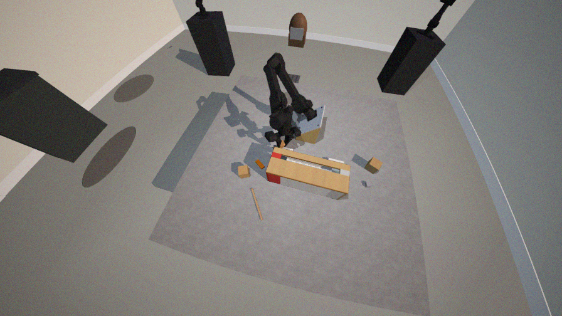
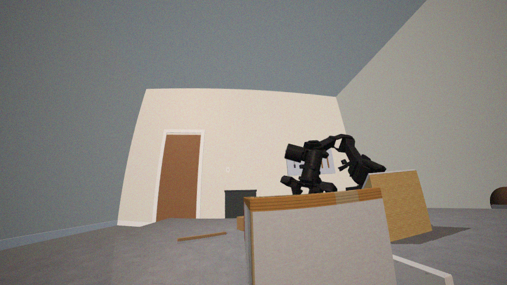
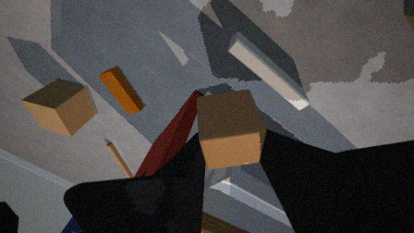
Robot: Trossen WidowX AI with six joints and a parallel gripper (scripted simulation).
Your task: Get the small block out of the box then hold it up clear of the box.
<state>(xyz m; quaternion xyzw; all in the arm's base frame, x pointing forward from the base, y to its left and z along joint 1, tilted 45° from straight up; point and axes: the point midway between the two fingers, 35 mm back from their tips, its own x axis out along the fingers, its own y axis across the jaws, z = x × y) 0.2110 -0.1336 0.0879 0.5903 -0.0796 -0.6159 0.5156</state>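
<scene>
Right now your pincer (image 3: 231,153) is pinching the small block (image 3: 229,129) between its dark fingers, as the wrist view shows. From the top view, the block (image 1: 281,143) hangs out of the box (image 1: 310,172), just beside the box's red end, toward the bench's far edge where the arm is mounted. On the bench (image 1: 314,251) below lie a tan cube (image 3: 59,106), an orange bar (image 3: 121,90) and a thin wooden stick (image 1: 256,203), all apart from the block.
</scene>
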